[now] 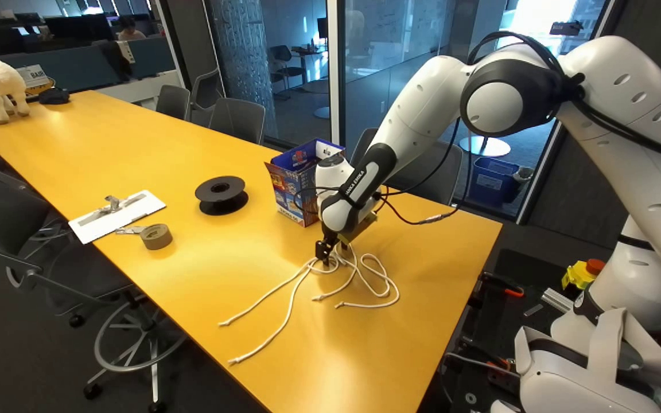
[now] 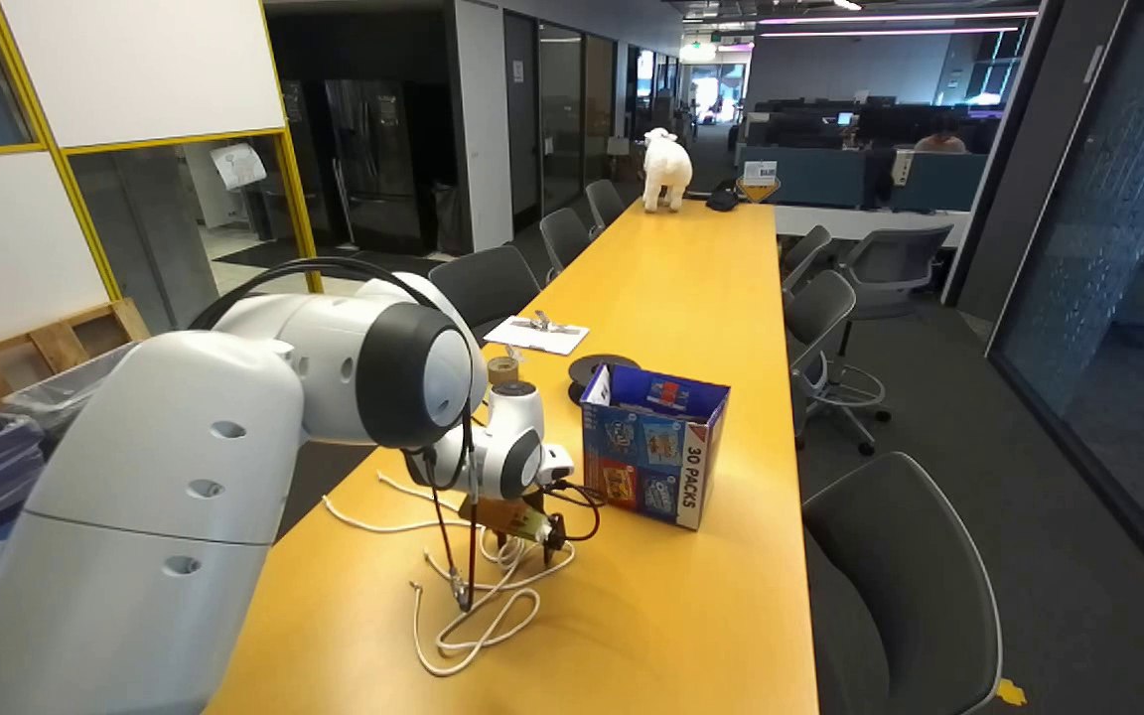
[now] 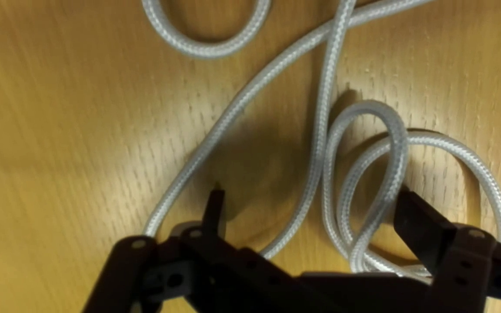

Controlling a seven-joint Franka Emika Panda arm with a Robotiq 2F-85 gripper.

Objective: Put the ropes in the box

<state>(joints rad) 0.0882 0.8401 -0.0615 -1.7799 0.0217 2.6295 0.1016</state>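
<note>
White ropes lie in loose loops on the wooden table, in an exterior view (image 1: 373, 306) and in an exterior view (image 2: 446, 673). They also fill much of the wrist view (image 3: 322, 108). My gripper (image 3: 311, 198) is open just above the table, its fingers wide apart over the tangle. Rope strands and a small loop lie between the fingers, and one loop is close to the right finger. The gripper also shows low over the ropes in both exterior views (image 1: 333, 254) (image 2: 524, 551). The box, blue and printed with an open top, stands upright beside the wrist (image 1: 287, 195) (image 2: 632, 467). Its inside is mostly hidden.
A black spool (image 1: 221, 195) stands beyond the box. A tape roll (image 1: 156, 236) and a white clipboard (image 1: 118, 215) lie along one table edge. A white stuffed sheep (image 2: 667, 171) stands at the far end. Chairs line the table. Black cables hang from the arm.
</note>
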